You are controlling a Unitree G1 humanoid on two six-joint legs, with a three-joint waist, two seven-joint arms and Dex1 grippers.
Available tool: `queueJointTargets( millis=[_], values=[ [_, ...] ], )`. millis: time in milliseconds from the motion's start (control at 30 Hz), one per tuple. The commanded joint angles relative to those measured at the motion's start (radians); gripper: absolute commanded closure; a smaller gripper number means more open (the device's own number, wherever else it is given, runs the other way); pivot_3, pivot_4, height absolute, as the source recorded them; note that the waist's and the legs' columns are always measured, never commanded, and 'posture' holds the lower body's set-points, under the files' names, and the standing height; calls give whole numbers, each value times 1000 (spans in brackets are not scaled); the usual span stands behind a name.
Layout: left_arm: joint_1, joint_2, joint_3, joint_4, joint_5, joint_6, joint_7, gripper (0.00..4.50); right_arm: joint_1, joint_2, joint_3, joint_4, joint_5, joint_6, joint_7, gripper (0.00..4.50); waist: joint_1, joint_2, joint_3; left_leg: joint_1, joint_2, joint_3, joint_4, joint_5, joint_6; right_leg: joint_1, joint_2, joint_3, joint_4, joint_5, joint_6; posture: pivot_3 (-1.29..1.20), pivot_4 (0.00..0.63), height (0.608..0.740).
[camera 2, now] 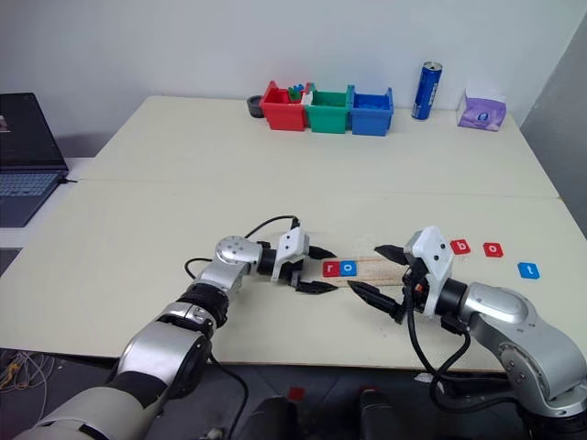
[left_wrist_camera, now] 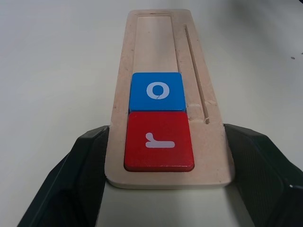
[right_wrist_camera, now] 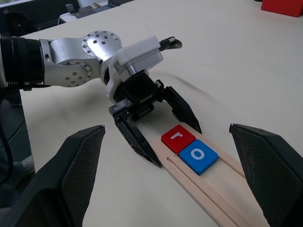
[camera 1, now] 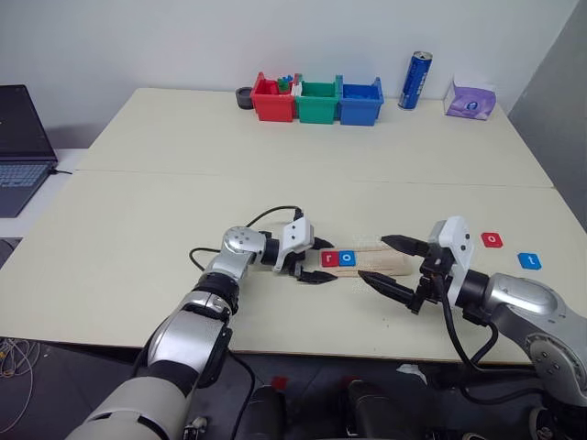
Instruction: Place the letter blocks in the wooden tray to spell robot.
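The wooden tray (camera 1: 374,258) lies near the table's front edge. At its left end it holds a red "r" letter block (camera 1: 329,258) and, beside it, a blue "o" block (camera 1: 347,258). My left gripper (camera 1: 321,262) is closed on and holds that left end, one finger (left_wrist_camera: 71,175) along each long edge. My right gripper (camera 1: 376,259) is open and holds nothing; it hovers over the bare part of the tray. To the right of the tray, a red "b" block (camera 2: 461,246), a red "o" block (camera 2: 493,248) and a blue "t" block (camera 2: 528,269) lie loose on the table.
Red (camera 1: 273,99), green (camera 1: 317,103) and blue (camera 1: 360,103) plastic bins stand at the table's far edge, with a blue can (camera 1: 418,81) and a tissue pack (camera 1: 470,99) to their right. A laptop (camera 1: 20,147) sits at the far left.
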Motion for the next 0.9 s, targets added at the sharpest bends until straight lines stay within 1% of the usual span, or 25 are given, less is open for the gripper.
queueJointTargets(
  millis=[33,133,267,400,900],
  values=[
    [-24,-20,-10,0,11,-10,0,1121,27,-20,-25,-22,-17,-54,22,0,0,0,0,0,0,0,0,0,0,0,0,0,0,0,0,0,150,740],
    [-27,-22,-5,0,14,-9,-2,1121,63,-42,-36,-5,-45,-93,41,0,-1,0,0,0,0,0,0,0,0,0,0,0,0,0,0,0,150,740],
    [-18,-12,-4,-7,16,-10,-16,1121,148,-94,-95,37,-88,-164,91,0,-1,0,0,0,0,0,0,0,0,0,0,0,0,0,0,0,150,740],
    [-8,-6,-5,-13,16,-11,-25,1121,192,-127,-127,73,-115,-221,135,0,-3,0,0,1,0,1,0,0,0,0,0,1,0,0,1,0,150,740],
    [-15,-16,-7,-1,22,-9,-10,1121,209,-123,-126,109,-143,-279,165,0,-12,0,0,1,1,0,0,0,0,0,1,1,1,0,1,0,150,740]
  ],
)
